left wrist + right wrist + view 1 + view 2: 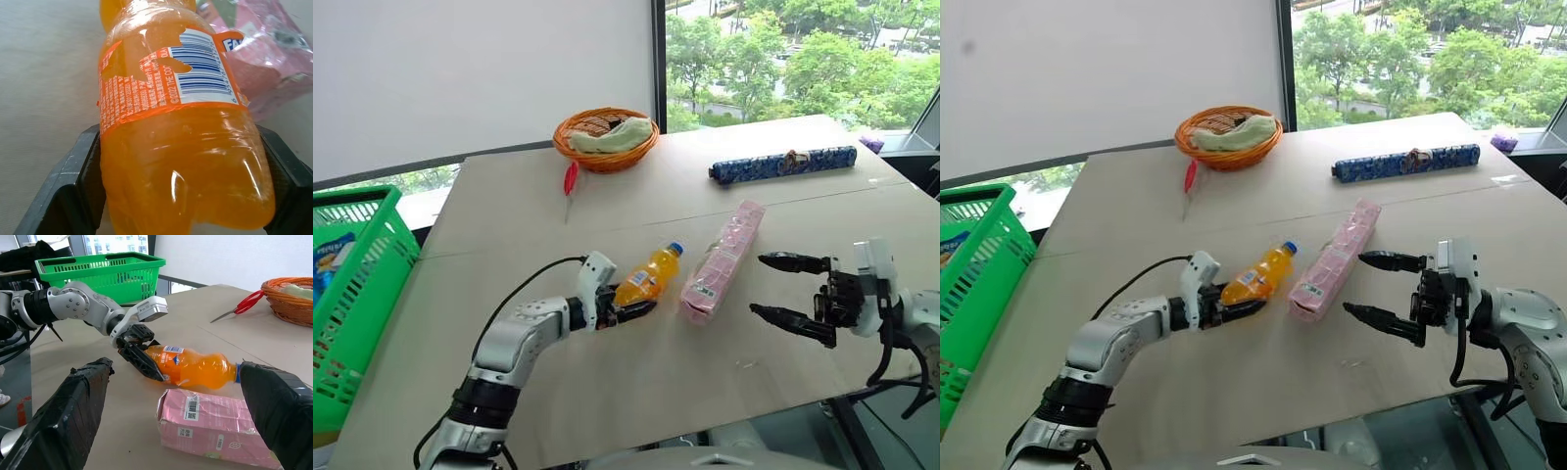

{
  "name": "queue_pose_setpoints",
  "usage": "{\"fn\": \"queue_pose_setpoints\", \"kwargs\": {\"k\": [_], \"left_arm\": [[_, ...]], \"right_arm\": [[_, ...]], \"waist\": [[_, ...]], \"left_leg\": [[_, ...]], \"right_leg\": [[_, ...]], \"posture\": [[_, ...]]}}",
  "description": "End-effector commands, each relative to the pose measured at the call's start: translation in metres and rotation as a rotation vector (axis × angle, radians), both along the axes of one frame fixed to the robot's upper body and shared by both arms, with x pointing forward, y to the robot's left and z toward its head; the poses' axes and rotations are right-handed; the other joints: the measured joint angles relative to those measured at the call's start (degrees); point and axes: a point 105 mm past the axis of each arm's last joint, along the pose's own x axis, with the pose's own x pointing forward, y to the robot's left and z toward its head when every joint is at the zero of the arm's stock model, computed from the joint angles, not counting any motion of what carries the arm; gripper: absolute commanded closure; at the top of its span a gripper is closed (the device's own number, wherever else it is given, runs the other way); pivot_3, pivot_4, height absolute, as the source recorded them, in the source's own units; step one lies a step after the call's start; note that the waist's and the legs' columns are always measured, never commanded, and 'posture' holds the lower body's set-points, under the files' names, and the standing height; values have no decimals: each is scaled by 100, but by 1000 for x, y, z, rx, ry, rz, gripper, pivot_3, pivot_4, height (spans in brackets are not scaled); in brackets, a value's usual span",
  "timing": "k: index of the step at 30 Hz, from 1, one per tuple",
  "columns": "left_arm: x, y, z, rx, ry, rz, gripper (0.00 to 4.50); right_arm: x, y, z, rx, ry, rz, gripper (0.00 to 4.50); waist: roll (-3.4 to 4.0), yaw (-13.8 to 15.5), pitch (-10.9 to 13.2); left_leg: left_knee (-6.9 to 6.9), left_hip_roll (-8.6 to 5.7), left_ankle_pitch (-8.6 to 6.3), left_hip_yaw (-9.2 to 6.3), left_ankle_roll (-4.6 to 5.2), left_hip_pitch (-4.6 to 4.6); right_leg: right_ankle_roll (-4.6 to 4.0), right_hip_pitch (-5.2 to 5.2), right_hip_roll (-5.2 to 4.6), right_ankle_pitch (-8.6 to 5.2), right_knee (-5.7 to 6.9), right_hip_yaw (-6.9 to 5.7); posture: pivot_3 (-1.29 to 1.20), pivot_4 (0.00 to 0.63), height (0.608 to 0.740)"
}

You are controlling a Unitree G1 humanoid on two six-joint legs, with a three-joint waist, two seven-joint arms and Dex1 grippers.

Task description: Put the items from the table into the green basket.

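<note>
The left gripper (628, 308) sits low over the near part of the bench (636, 392), its two black fingers (73, 191) spread around the base of the bottle (646, 277) and touching its sides; whether they are squeezing it I cannot tell. The bottle lies on its side on the bench, full of orange drink, blue cap pointing away. Its orange label carries a white barcode panel, a line of small print reading "©2022 THE CO…", and the blue letters "FA" at the edge; the rest is turned away.

Just beside the bottle, on the robot's right, lies the pink box (722, 260), long and slim, running away across the bench. Its near end shows a barcode and small printed marks too fine to read. The right gripper (771, 286) hovers near that end, fingers wide open and empty.

At the robot's left the green basket (357, 294) stands by the bench edge, with a blue and white packet inside. Farther back lie red scissors (571, 179), a round orange wicker basket (606, 140) holding pale cloth, and a long blue patterned roll (783, 164).
</note>
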Motion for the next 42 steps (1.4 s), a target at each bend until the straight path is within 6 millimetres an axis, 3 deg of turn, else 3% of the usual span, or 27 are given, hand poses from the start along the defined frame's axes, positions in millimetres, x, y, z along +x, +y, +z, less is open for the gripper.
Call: {"fn": "queue_pose_setpoints", "kwargs": {"k": [1, 5, 8, 11, 14, 17, 19, 22, 23, 25, 26, 30, 35, 39, 42], "left_arm": [[19, 24, 18, 37, -125, 124, 1338], [44, 48, 50, 38, -308, 306, 1338], [67, 85, 79, 129, -481, 536, 1338], [78, 162, 134, 291, -670, 862, 1338], [63, 231, 190, 452, -814, 1110, 1338], [30, 296, 229, 607, -873, 1319, 1338], [11, 322, 230, 667, -841, 1394, 1338], [-12, 345, 220, 729, -780, 1471, 1338], [-19, 350, 218, 745, -768, 1490, 1338], [-40, 364, 212, 772, -732, 1554, 318], [-49, 369, 210, 789, -718, 1583, 18], [-72, 379, 199, 834, -674, 1633, 18], [-83, 384, 187, 814, -619, 1678, 18], [-74, 378, 192, 800, -654, 1671, 18], [-29, 336, 209, 592, -805, 1468, 18]], "right_arm": [[1, 4, 9, 2, -39, 31, 0], [4, 16, 21, 25, -75, 63, 0], [9, 29, 22, -45, -110, 85, 0], [14, 51, 39, -8, -178, 116, 0], [18, 70, 61, 85, -215, 134, 0], [30, 93, 77, 121, -260, 130, 0], [35, 107, 87, 143, -273, 141, 0], [42, 119, 97, 162, -294, 131, 0], [43, 121, 99, 170, -300, 129, 0], [42, 126, 106, 216, -296, 157, 0], [42, 127, 107, 225, -293, 166, 0], [39, 130, 105, 230, -279, 214, 0], [35, 131, 101, 227, -268, 255, 0], [36, 130, 100, 224, -267, 254, 0], [42, 123, 93, 193, -268, 220, 0]], "waist": [[-2, 4, 1], [-11, 12, 9], [-34, 41, 23], [-52, 26, 32], [-87, -90, 38], [-98, -104, 33], [-96, -123, 31], [-100, -28, 17], [-100, 2, 16], [-114, 81, 9], [-132, 122, 1], [-158, 293, -16], [-157, 563, -15], [-157, 716, -16], [-172, 852, -25]], "left_leg": [[0, 0, 0, 0, 0, -2], [0, 0, 0, 0, 0, -12], [5, 0, 0, -6, 0, -24], [26, -1, 2, -11, -2, -74], [25, 1, 20, -11, -28, -105], [17, -1, 32, -12, -21, -111], [12, -2, 31, -2, -18, -122], [5, -6, 31, -5, -18, -123], [4, -9, 31, -6, -18, -123], [2, -9, 31, -5, -19, -127], [2, -9, 31, -5, -20, -130], [8, -9, 25, 1, -40, -133], [19, -9, 16, 9, -46, -117], [15, 0, 27, 1, -64, -78], [17, 2, 31, -2, -71, -62]], "right_leg": [[-2, -1, 0, 1, -1, 0], [-24, -11, 0, 15, -1, -1], [-25, -17, 0, 16, -2, -10], [-23, -68, 2, 29, 6, -19], [-37, -116, 17, 40, 22, -4], [-38, -131, 14, 41, 19, -4], [-39, -149, 13, 41, 23, 1], [-40, -162, 9, 42, 30, 0], [-40, -163, 7, 42, 32, -1], [-40, -168, 8, 42, 35, -1], [-41, -172, 10, 41, 38, -1], [-43, -179, 8, 42, 56, 2], [-53, -175, 7, 49, 95, 3], [-68, -145, 16, 57, 105, -7], [-72, -126, 16, 59, 102, -19]], "posture": [[-292, 0, 740], [-280, 0, 740], [-262, 0, 740], [-224, 0, 740], [-189, 0, 740], [-151, 0, 740], [-151, 0, 740], [-126, 0, 740], [-104, 0, 740], [-92, 0, 740], [-76, 0, 740], [-51, 0, 740], [-38, 0, 740], [-38, 0, 740], [-43, 0, 740]]}}
